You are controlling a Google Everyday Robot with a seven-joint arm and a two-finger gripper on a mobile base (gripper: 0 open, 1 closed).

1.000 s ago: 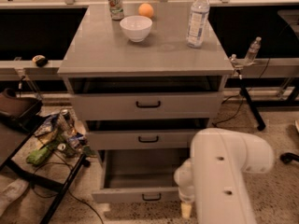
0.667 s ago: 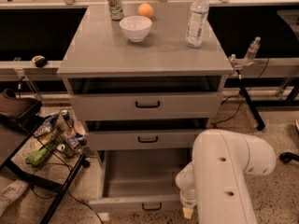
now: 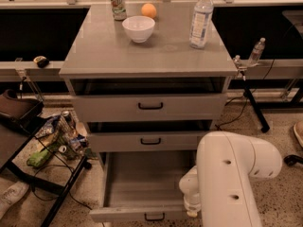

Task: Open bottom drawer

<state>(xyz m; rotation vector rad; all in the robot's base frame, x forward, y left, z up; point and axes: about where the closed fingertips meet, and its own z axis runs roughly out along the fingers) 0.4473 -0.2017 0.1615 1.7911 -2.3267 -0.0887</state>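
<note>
The bottom drawer (image 3: 142, 186) is at the lowest place of the grey cabinet and it stands far out toward me. Its shallow grey tray is visible, and its narrow front panel with the small black handle (image 3: 155, 216) is near the lower edge of the view. My white arm (image 3: 232, 178) fills the lower right corner. My gripper (image 3: 191, 211) is low, just beside the right end of the drawer's front panel. The arm hides most of it, but it is closed; I cannot tell if it holds something. Above are the middle drawer (image 3: 150, 141) and the top drawer (image 3: 150, 107). On the tabletop (image 3: 94, 56) stand a white bowl (image 3: 138, 28), an orange (image 3: 148, 10), a can (image 3: 118, 4) and a water bottle (image 3: 200, 17).
</note>
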